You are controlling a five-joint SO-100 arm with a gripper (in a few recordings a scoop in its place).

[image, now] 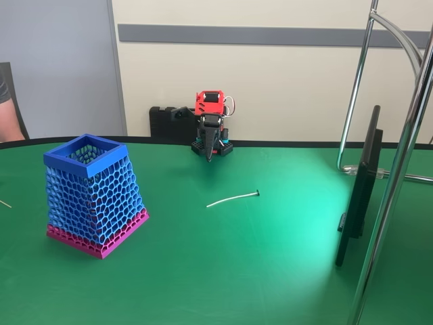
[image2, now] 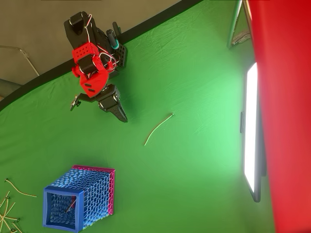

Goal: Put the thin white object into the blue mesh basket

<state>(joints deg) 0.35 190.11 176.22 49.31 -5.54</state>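
The thin white object [image: 233, 199] [image2: 158, 129] lies flat on the green table, slightly curved, with a small knob at one end. The blue mesh basket [image: 95, 193] [image2: 77, 198] stands upright with a dark blue rim and a magenta base band, well apart from the strip. My gripper [image: 209, 154] [image2: 121, 115] hangs folded near the arm's base at the table's far edge, its black fingers together and pointing down, with nothing held. It is clear of both the strip and the basket.
A dark screen [image: 362, 186] [image2: 251, 131] on a chrome stand [image: 399, 156] stands at one side of the table. Several thin pale sticks [image2: 9, 204] lie near the table edge beside the basket. A person's arm [image: 8, 101] shows at the left edge.
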